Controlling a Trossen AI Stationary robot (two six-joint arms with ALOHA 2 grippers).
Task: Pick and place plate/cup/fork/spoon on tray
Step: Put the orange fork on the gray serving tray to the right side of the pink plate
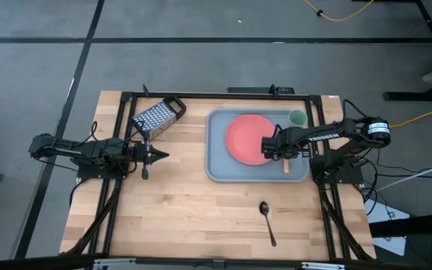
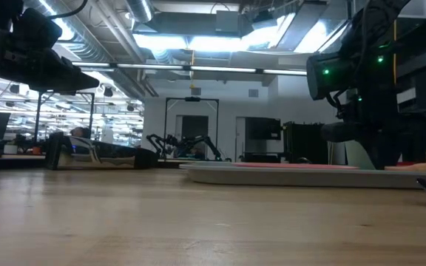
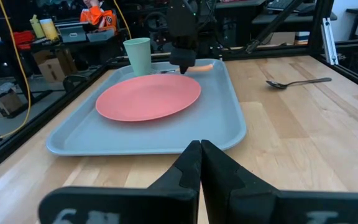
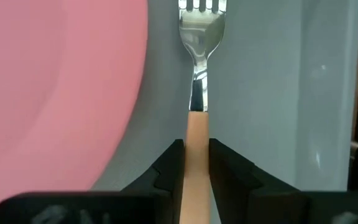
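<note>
While the plate (image 1: 247, 139) and the cup (image 1: 297, 118) already sat inside the tray (image 1: 217, 172), the right gripper (image 1: 273, 147) hung low over the tray beside the plate, its fingers clamped on the orange handle of the fork (image 4: 196, 93), so that piece seemed nearly placed but not yet let go. Only the spoon (image 1: 267, 220) was left, lying on the bare table (image 1: 186, 217) well apart from the tray, and the left gripper (image 1: 156, 156) waited near the box grater (image 1: 157, 116) with its fingers pressed together.
</note>
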